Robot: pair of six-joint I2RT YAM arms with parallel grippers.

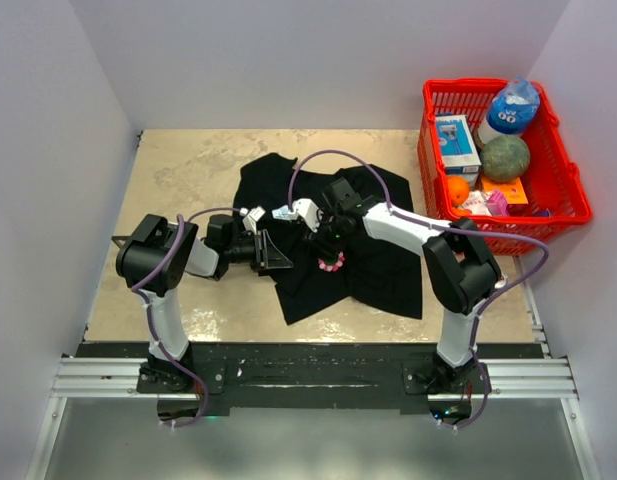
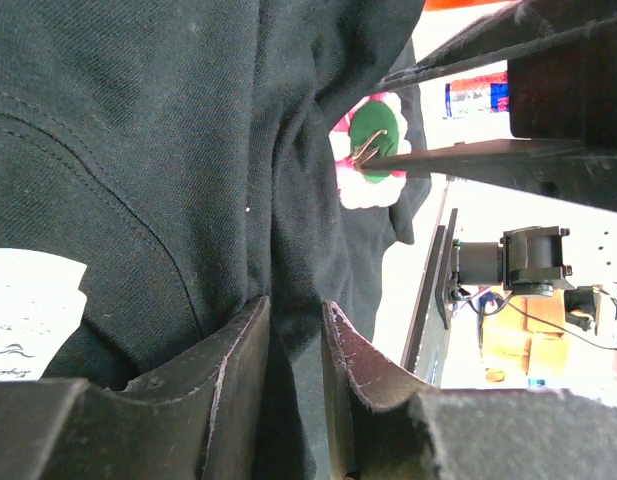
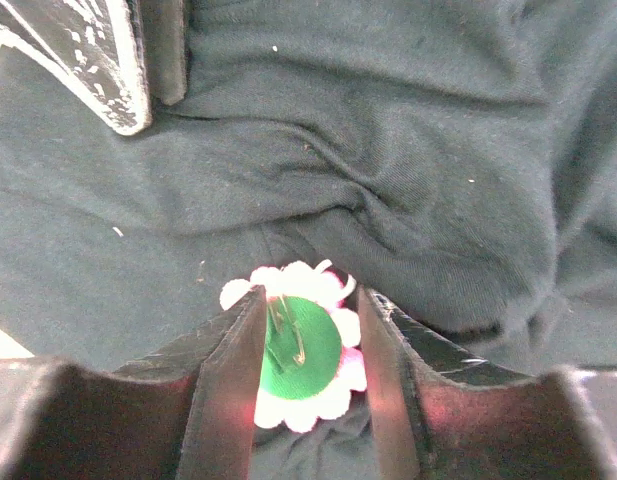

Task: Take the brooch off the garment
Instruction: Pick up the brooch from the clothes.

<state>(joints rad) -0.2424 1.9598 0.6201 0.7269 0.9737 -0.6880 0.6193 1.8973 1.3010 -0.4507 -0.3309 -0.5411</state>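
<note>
Tan tabletop (image 1: 188,170): left tool (image 2: 295,305) part open at black garment (image 2: 138,150); right tool (image 3: 308,295) parted astride green-backed, pink-fringed brooch (image 3: 300,350).

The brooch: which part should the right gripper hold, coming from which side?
Probably pinch the brooch across its petal rim, the right gripper coming from the green back side: the flat disc faces it, both edges exposed against the shirt.

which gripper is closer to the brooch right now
Right. The right gripper has its jaws on either side of the brooch. The left gripper is off to the brooch's left, its jaws part open at the garment.
</note>
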